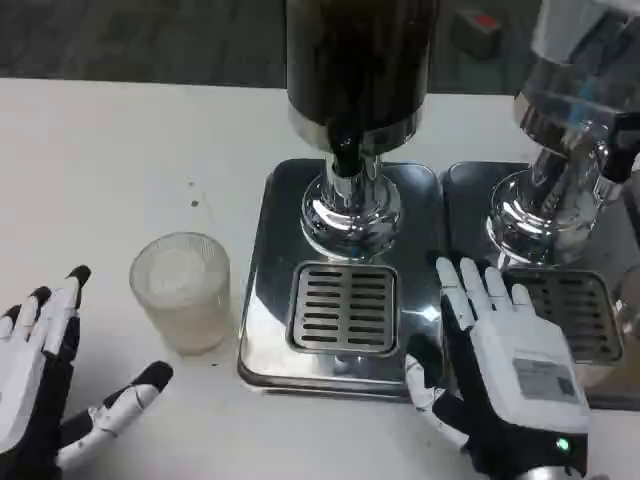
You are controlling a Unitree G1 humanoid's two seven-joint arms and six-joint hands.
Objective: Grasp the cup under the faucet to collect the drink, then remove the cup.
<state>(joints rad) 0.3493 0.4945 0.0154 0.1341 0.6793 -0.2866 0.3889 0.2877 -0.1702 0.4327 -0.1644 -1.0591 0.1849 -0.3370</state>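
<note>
The cup (182,290) is a clear, frosted-looking plastic tumbler with a pale, cloudy inside and a round open rim. It stands upright on the white table (100,160), just left of the steel drip tray (262,300) and well short of the faucet (345,155), which hangs over the far part of that tray. Nothing touches the cup.

The left hand (45,385) lies at the near left corner of the table, palm side down, fingers spread apart and holding nothing; its thumb reaches right toward the cup's base but stays apart from it.

The right hand (505,365) rests at the near right edge of the drip tray, white back up, fingers stretched and parted toward the far side, gripping nothing.

The dark dispenser tank (355,50) rises above the faucet on a shiny chrome foot (350,215). The slotted grate (345,308) sits in the near half of the tray. A second dispenser (560,130) with its own tray stands at the right.
</note>
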